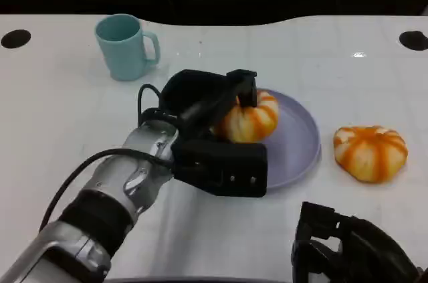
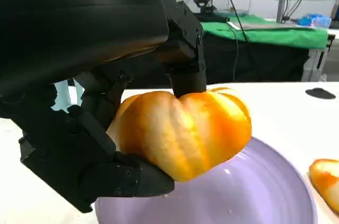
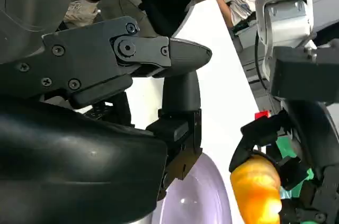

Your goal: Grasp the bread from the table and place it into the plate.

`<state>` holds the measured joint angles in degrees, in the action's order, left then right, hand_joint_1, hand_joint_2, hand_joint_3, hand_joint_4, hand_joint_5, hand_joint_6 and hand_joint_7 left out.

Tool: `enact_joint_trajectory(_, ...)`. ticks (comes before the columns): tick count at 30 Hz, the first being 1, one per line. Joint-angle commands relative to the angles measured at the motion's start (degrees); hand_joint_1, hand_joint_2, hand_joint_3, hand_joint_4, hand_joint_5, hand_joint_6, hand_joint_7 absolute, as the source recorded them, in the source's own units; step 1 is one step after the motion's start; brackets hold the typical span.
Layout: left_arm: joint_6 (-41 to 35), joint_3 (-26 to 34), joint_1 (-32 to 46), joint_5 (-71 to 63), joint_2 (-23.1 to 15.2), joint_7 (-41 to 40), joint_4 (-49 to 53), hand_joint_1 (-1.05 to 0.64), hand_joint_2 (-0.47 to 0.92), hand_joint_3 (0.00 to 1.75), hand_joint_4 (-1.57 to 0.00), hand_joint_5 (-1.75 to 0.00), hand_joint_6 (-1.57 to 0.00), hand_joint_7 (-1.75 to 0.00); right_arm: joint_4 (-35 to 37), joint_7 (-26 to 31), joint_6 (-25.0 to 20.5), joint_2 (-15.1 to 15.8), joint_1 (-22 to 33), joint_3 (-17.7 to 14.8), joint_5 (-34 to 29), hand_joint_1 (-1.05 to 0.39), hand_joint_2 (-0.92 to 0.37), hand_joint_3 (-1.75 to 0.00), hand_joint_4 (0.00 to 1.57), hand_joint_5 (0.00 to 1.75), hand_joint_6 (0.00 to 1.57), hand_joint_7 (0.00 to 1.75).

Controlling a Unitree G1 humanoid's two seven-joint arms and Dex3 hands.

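— What's the biggest thing in front of you?

— The white counter (image 1: pixel 60 116), stretching across my whole head view. On it lies the lavender plate (image 1: pixel 304 139), round and shallow, a little right of the middle. My left forearm (image 1: pixel 114 193) comes in from the lower left, silver with a black cable looping beside it.

— And your left robot hand?

— My left robot hand (image 1: pixel 217 132) is clamped on a bread (image 1: pixel 251 119), an orange-and-white striped round loaf. In my left wrist view one finger (image 2: pixel 188 70) presses on the top of the loaf while others cradle it from beneath, and the bread (image 2: pixel 185 131) sits over the left part of the plate (image 2: pixel 265 192). I cannot tell whether its underside touches the plate's surface.

— Your right robot hand?

— My right robot hand (image 1: pixel 351 249) is low at the lower right corner of the head view, near the counter's front edge, well apart from the plate. In my right wrist view its fingers (image 3: pixel 180 128) are closed together with nothing between them, so it holds nothing.

— Anything else on the counter?

— A second bread (image 1: pixel 371 152) of the same striped kind lies on the counter just right of the plate, not touching it. A light blue mug (image 1: pixel 124 45) stands upright toward the far left, handle pointing right, well away from both loaves.
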<state>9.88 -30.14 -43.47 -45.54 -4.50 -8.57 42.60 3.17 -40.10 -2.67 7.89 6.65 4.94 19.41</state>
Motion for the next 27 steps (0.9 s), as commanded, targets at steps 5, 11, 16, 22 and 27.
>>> enact_joint_trajectory(5, 2.89, -0.47, -4.35, 2.47, 0.60, 2.63, 7.14, -0.38, 0.90, 0.31, -0.65, -1.30, -0.74, -0.45, -1.04, 0.85, -0.44, 0.25, 0.36, 0.50, -0.18, -0.49, -0.92, -0.43, 0.59, 1.75, 0.45, 1.65)
enact_joint_trajectory(11, 1.29, -2.24, -6.43, 2.01, 0.17, 7.86, 8.83, -0.57, 0.92, 0.25, -0.38, -0.67, -0.41, -0.04, -0.83, 1.00, -0.59, 0.09, 0.06, 0.84, 0.12, -0.50, -0.92, -0.41, 0.59, 1.75, 0.45, 1.65)
enact_joint_trajectory(16, -0.03, -3.39, -7.60, 1.66, -0.85, 12.85, 8.15, -0.75, 0.92, 0.24, -0.26, -0.38, -0.21, 0.00, -0.85, 1.28, -0.62, -0.06, -0.12, 1.14, 0.08, -0.49, -0.92, -0.40, 0.59, 1.75, 0.45, 1.65)
enact_joint_trajectory(22, -0.78, -3.19, -7.44, 2.83, -2.09, 16.83, 5.75, -0.86, 0.92, 0.24, -0.19, -0.33, -0.18, 0.00, -1.02, 1.14, -0.81, 0.08, -0.08, 1.07, 0.35, -0.49, -0.92, -0.40, 0.58, 1.75, 0.45, 1.64)
enact_joint_trajectory(27, -1.44, -3.30, -6.30, 2.87, -2.84, 17.41, 3.32, -0.87, 0.92, 0.23, -0.20, -0.33, -0.19, -0.01, -0.62, 1.01, 0.36, 0.08, -0.02, 0.89, 0.11, -0.48, -0.92, -0.41, 0.59, 1.75, 0.46, 1.64)
